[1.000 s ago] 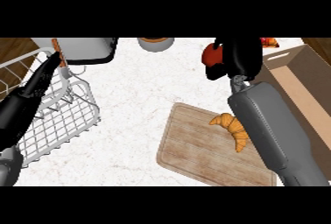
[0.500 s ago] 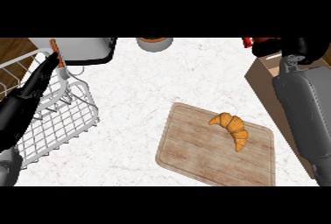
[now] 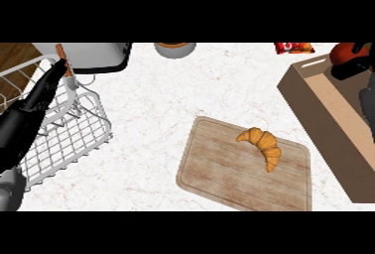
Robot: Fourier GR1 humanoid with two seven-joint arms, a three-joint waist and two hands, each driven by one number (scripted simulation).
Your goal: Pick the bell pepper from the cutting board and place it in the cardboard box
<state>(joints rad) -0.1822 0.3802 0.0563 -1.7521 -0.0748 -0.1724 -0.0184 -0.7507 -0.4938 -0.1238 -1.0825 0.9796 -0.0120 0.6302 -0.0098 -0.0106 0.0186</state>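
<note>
- The robot's black right hand (image 3: 350, 68) shows at the upper right edge of the head view, over the box, its fingers curled round the red-orange bell pepper (image 3: 343, 53).
- Only part of the rounded, glossy red-orange bell pepper shows above the dark fingers; its stem and lower half are hidden, so its full shape is hard to judge.
- The pepper is held above the far end of the open brown cardboard box (image 3: 322, 111), well apart from the cutting board; whether it touches the box wall or floor cannot be told from this angle.
- The grey forearm behind the right hand runs down the right edge of the view, over the inside of the box.
- The cardboard box lies along the right side of the white marbled counter (image 3: 190, 94), with tan walls and a paler floor.
- Just left of the box lies the rectangular wooden cutting board (image 3: 227, 173), set at a slant, with a golden-brown curved croissant (image 3: 262, 144) lying on its upper right part.
- At the far edge of the counter a small red packet (image 3: 293, 47) lies near the box corner, and a round grey cup with a brown top (image 3: 174, 48) stands further left.
- The robot's left arm, black and grey, lies along the left edge over a white wire dish rack (image 3: 70, 141); its hand cannot be made out clearly, so the state of its fingers cannot be told.
</note>
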